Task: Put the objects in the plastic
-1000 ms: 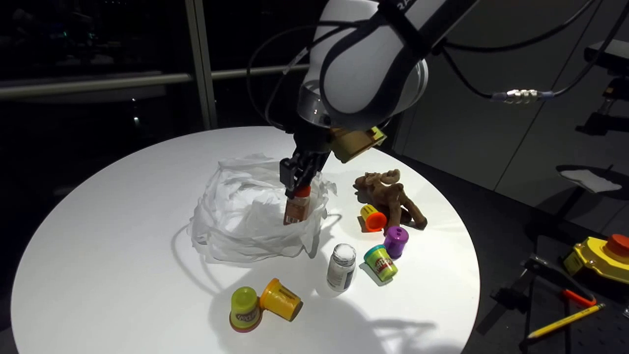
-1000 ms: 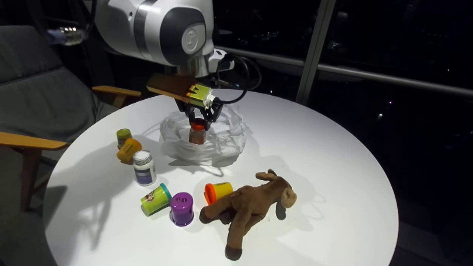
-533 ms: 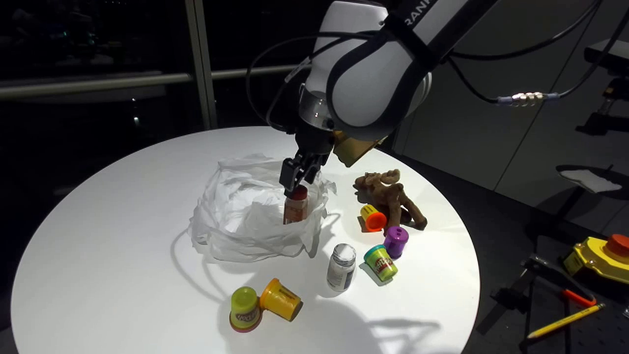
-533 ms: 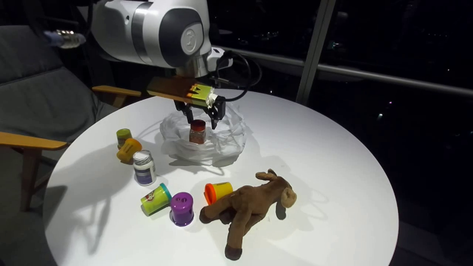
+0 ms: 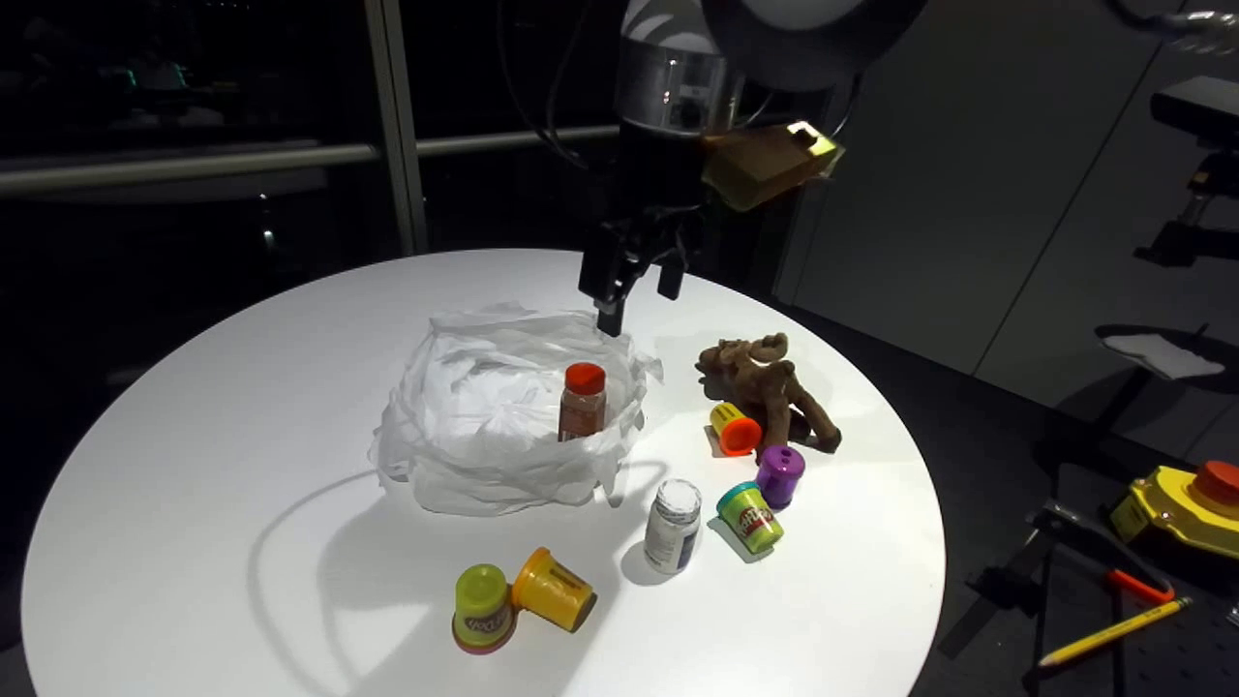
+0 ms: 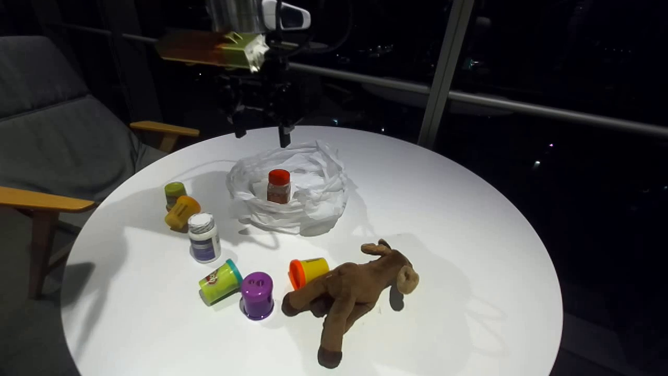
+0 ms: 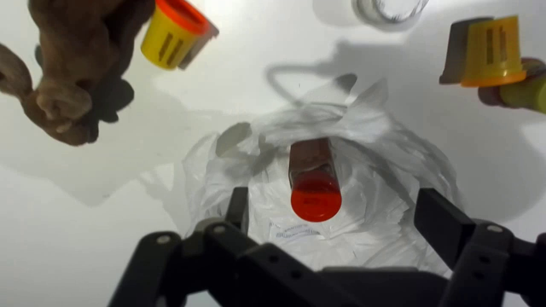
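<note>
Hanging above the plastic bag (image 5: pixel 494 476), a gripper (image 6: pixel 262 134) with fingers apart, a red-capped jar (image 5: pixel 583 407) upright inside the bag, a white bottle (image 5: pixel 672 530), a purple tub (image 6: pixel 257 295) and a brown stuffed animal (image 6: pixel 357 286) outside the bag

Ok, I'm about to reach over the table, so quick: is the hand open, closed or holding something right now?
Hand: open, holding nothing; the red-lidded jar sits apart from it, in the white plastic bag.
</note>
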You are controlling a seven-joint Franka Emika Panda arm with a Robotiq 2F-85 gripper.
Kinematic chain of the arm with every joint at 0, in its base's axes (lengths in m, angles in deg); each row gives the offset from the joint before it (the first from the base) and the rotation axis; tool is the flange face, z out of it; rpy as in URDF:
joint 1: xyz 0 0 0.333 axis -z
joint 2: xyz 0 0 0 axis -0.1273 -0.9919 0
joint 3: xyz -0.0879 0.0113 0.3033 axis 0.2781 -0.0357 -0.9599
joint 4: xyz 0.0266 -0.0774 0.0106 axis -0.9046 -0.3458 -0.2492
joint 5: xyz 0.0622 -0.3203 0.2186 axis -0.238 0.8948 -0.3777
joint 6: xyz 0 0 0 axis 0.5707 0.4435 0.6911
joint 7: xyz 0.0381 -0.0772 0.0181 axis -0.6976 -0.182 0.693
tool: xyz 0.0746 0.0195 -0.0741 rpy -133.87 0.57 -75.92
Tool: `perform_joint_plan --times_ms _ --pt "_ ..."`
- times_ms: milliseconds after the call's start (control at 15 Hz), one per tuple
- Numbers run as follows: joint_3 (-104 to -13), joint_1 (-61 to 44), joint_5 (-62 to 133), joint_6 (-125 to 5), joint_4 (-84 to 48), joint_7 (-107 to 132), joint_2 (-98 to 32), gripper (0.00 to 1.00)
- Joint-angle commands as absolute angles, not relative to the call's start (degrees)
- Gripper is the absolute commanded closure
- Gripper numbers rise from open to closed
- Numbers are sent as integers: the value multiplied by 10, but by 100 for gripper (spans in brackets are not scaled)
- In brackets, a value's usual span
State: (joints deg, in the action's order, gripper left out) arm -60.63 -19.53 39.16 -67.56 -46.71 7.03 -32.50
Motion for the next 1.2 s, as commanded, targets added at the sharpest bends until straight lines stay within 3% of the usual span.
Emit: perform_joint_plan --times_ms 0,267,800,1133 --pt "-638 -185 370 -600 -533 39 -247 0" --pt "-673 -178 299 -649 -602 57 -237 0" --pt "-677 -115 240 -877 -712 167 -293 0" --pt "-748 -52 140 -865 -718 284 -294 0"
